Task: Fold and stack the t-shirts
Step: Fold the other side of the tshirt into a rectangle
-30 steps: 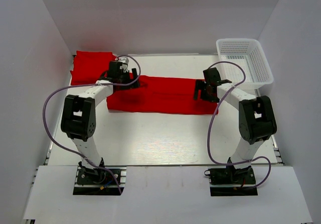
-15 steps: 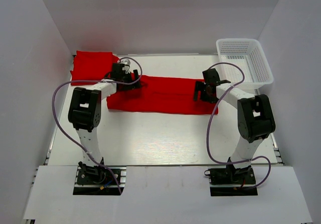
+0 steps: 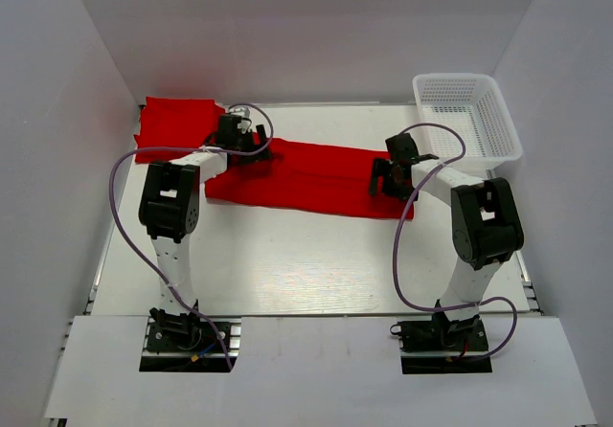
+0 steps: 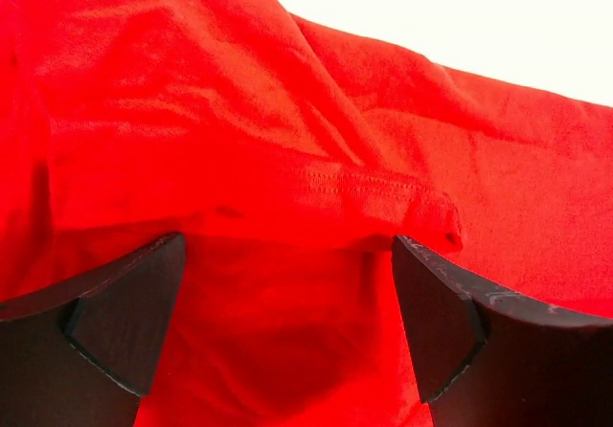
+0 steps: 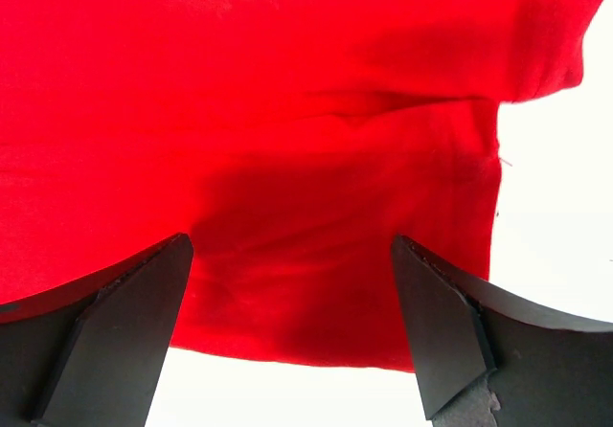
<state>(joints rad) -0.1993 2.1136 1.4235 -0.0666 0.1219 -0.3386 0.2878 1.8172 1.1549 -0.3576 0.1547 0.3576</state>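
Note:
A red t-shirt (image 3: 311, 180) lies folded into a long band across the middle of the table. A second red t-shirt (image 3: 172, 126) lies folded at the back left. My left gripper (image 3: 257, 146) is open over the band's left end; the left wrist view shows a hemmed sleeve fold (image 4: 364, 183) just beyond its spread fingers (image 4: 436, 317). My right gripper (image 3: 386, 176) is open over the band's right end; the right wrist view shows the cloth's edge (image 5: 287, 331) between its fingers (image 5: 441, 326), with white table below.
A white mesh basket (image 3: 469, 119) stands at the back right. White walls close in the table on the left, back and right. The purple cables (image 3: 407, 255) loop beside each arm.
My left gripper has moved back and slightly right along the band's left end. The band's right end has shifted a little. My right gripper has hardly moved.

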